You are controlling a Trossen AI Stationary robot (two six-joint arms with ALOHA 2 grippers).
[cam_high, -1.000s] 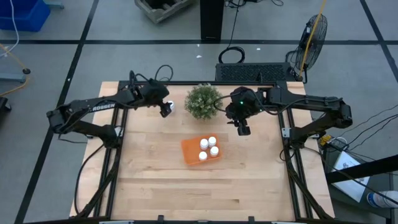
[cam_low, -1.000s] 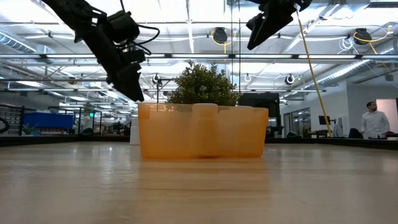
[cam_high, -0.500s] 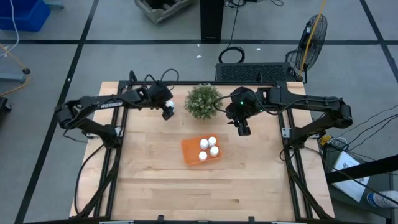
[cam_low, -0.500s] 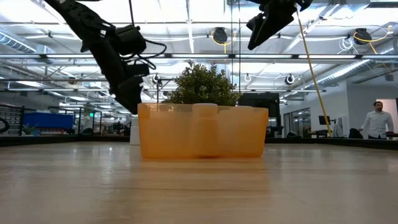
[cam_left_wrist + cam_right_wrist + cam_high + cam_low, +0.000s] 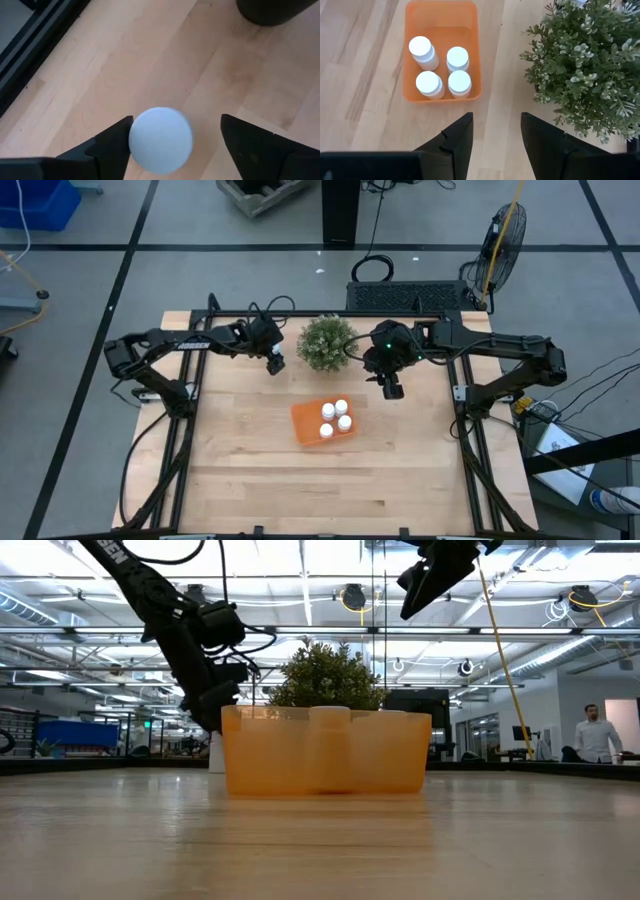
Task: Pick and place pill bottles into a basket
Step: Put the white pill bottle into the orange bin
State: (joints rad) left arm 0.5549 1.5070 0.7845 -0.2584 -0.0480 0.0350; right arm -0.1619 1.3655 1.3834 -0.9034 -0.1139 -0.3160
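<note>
One white pill bottle (image 5: 161,141) stands upright on the table left of the plant; the low view shows it (image 5: 216,752) beside the basket's left end. My left gripper (image 5: 176,125) is open and points down over it, one finger on each side of its cap; it also shows in the high view (image 5: 277,364). The orange basket (image 5: 308,425) holds several white bottles (image 5: 440,67), all standing upright. My right gripper (image 5: 495,132) is open and empty, high above the table to the right of plant and basket (image 5: 390,387). My left gripper comes at the bottle from above, pointing down. One finger (image 5: 114,146) shows right against the cap's edge (image 5: 134,142) and the other stands well apart; I cannot tell whether the near finger touches it.
A round bushy green plant (image 5: 327,343) in a dark pot stands at the table's far middle, between the two grippers and close to the lone bottle. Bare wood lies in front of and beside the basket (image 5: 470,55). A person (image 5: 597,735) stands far off in the room.
My left gripper has gone down, coming over the lone bottle near the plant, which it now hides in the high view. The bottle has stayed in place.
</note>
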